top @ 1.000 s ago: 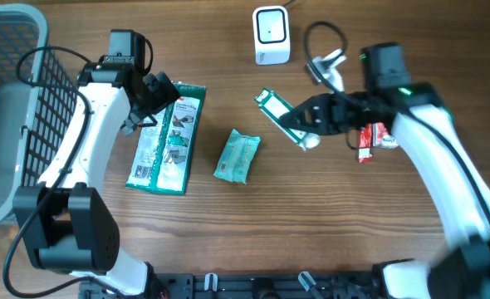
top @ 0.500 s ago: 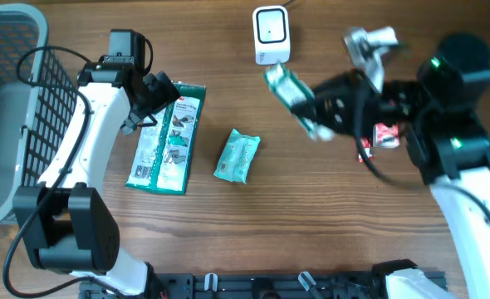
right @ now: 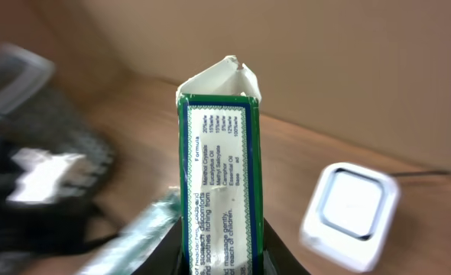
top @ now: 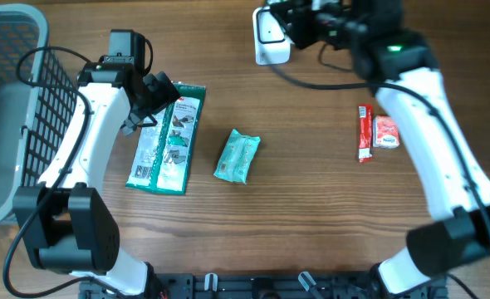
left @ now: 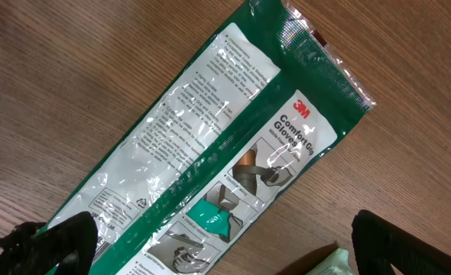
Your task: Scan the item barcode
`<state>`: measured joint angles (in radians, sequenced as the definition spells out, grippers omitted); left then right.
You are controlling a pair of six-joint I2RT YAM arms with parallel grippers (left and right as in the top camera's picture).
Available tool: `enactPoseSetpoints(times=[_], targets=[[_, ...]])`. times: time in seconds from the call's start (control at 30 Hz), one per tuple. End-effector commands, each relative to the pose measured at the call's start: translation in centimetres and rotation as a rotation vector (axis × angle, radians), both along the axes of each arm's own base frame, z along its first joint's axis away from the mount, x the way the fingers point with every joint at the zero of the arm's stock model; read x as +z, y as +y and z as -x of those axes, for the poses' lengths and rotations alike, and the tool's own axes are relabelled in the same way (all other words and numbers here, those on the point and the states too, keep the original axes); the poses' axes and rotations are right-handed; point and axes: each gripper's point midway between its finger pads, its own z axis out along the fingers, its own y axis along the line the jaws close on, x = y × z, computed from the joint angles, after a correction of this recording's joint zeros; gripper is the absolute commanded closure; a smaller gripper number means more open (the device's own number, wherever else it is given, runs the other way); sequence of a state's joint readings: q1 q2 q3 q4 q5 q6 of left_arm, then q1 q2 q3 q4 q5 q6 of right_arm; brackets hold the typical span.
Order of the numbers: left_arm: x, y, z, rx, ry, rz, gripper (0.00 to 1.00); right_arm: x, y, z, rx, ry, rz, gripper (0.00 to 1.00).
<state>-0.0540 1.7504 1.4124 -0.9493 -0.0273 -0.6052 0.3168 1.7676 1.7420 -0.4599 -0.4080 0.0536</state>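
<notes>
**Right arm presenting the green carton at the scanner**

The wooden table (top: 328,216) is carrying everything, with a wire basket (top: 12,50) sitting at its left edge. The right arm is arching over the far side. There the right gripper (right: 222,263) is clamping the lower end of a green and white carton (right: 219,176). In the wrist view the carton is standing upright near the white scanner (right: 352,208), apart from it. The left gripper (top: 156,93) is hanging empty, jaws spread wide, above the gloves packet (left: 210,176) lying flat on the wood. A green pouch (top: 237,156) is resting mid-table. Well apart to its right, a red stick packet (top: 364,133) is lying just beside a small red-and-white sachet (top: 387,133).

By my reading, the presenting step is the one in hand. The carton face showing to the wrist camera is carrying only formula print, with no barcode visible, so I cannot tell which side bears it. The next move is probably calling for turning the carton until its coded face is squarely meeting the scanner window, then holding it close and steady.
</notes>
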Motion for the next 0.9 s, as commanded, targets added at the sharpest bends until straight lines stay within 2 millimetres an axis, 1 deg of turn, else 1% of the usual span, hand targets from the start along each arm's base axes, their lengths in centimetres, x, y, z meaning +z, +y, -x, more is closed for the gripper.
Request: enactPoseSetpoints(times=[0.0, 0.03, 0.07, 0.1, 0.17, 0.27, 0.3, 0.33, 0.4, 0.47, 0.53, 0.6, 0.63, 0.7, 0.77, 0.8, 0.83, 0.87], targets=[[-0.1, 0.0, 0.1, 0.009, 0.002, 0.003, 0.00, -6.8, -0.8, -4.8, -0.112, -0.093, 0.333, 0.96], [-0.1, 0.0, 0.1, 0.009, 0.002, 0.003, 0.00, -9.3, -0.7, -6.2, -0.130, -0.091, 0.379, 0.96], [-0.1, 0.0, 0.1, 0.009, 0.002, 0.003, 0.00, -11.0, -0.8, -7.2, -0.153, -0.085, 0.398, 0.96], [-0.1, 0.0, 0.1, 0.009, 0.002, 0.003, 0.00, -12.0, -0.9, -7.7, -0.169, -0.081, 0.412, 0.96], [-0.1, 0.0, 0.1, 0.009, 0.002, 0.003, 0.00, -14.8, -1.6, -9.3, -0.219, -0.069, 0.441, 0.96], [-0.1, 0.0, 0.1, 0.009, 0.002, 0.003, 0.00, -17.8, -1.5, -10.8, -0.230, -0.071, 0.444, 0.96], [-0.1, 0.0, 0.1, 0.009, 0.002, 0.003, 0.00, -18.4, -1.4, -11.1, -0.231, -0.073, 0.443, 0.96], [-0.1, 0.0, 0.1, 0.009, 0.003, 0.003, 0.00, -18.6, -1.3, -11.3, -0.236, -0.076, 0.435, 0.96], [-0.1, 0.0, 0.1, 0.009, 0.002, 0.003, 0.00, -18.9, -1.1, -11.8, -0.260, -0.077, 0.398, 0.96], [-0.1, 0.0, 0.1, 0.009, 0.002, 0.003, 0.00, -18.7, -1.1, -12.3, -0.308, -0.061, 0.325, 0.96], [-0.1, 0.0, 0.1, 0.009, 0.002, 0.003, 0.00, -19.1, -1.0, -12.6, -0.339, -0.043, 0.275, 0.96], [-0.1, 0.0, 0.1, 0.009, 0.002, 0.003, 0.00, -20.4, -1.0, -12.7, -0.349, -0.018, 0.268, 0.96], [-0.1, 0.0, 0.1, 0.009, 0.002, 0.003, 0.00, -21.7, -1.1, -12.7, -0.349, 0.003, 0.277, 0.96], [-0.1, 0.0, 0.1, 0.009, 0.002, 0.003, 0.00, -22.8, -1.5, -12.6, -0.364, 0.038, 0.273, 0.96], [-0.1, 0.0, 0.1, 0.009, 0.003, 0.003, 0.00, -21.1, -2.4, -12.9, -0.409, 0.041, 0.218, 0.96], [-0.1, 0.0, 0.1, 0.009, 0.002, 0.003, 0.00, -19.5, -2.9, -13.0, -0.423, 0.029, 0.199, 0.96], [-0.1, 0.0, 0.1, 0.009, 0.002, 0.003, 0.00, -16.5, -3.9, -12.7, -0.446, 0.018, 0.168, 0.96], [-0.1, 0.0, 0.1, 0.009, 0.002, 0.003, 0.00, -14.2, -4.9, -12.0, -0.463, 0.023, 0.145, 0.95]])
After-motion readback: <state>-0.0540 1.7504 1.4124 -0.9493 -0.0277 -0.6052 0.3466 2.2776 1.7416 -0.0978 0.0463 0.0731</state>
